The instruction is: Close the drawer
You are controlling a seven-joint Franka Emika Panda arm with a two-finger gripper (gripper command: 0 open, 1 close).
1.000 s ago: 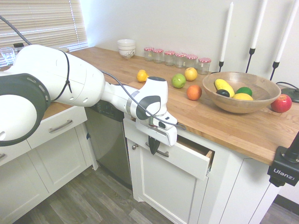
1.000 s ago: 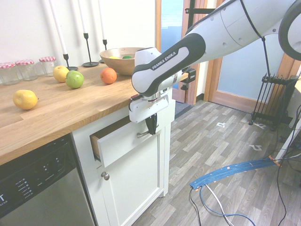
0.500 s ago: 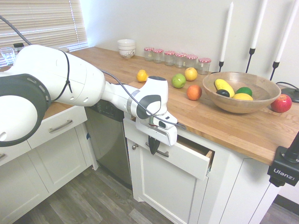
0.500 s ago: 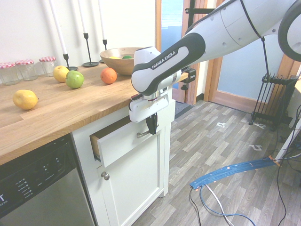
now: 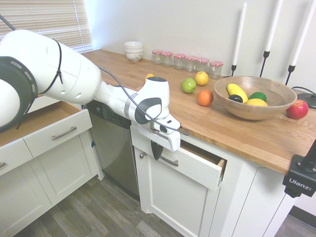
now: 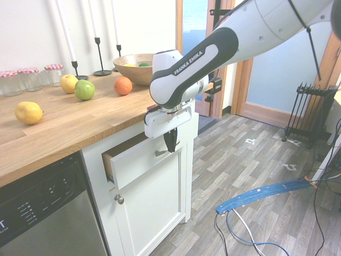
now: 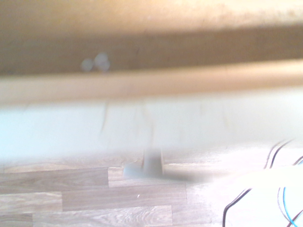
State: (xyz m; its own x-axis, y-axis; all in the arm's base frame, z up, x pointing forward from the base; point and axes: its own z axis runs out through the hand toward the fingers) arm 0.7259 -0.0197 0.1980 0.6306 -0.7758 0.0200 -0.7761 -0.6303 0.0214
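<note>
First exterior view:
Drawer [image 5: 197,165]: hangs partly open below the worktop [image 5: 232,133], its gap unchanged.
Claw [image 5: 157,151]: closed, its dark fingers together by the curved handle [image 5: 170,162]; I can't tell whether they touch it, and no grip on it shows.
Arm [image 5: 71,66]: has just shifted slightly towards the dishwasher [image 5: 116,153].
Meaning: that shift hasn't closed anything; the job likely still needs a firm inward push, and off-centre pressure could make the drawer bind.
</note>
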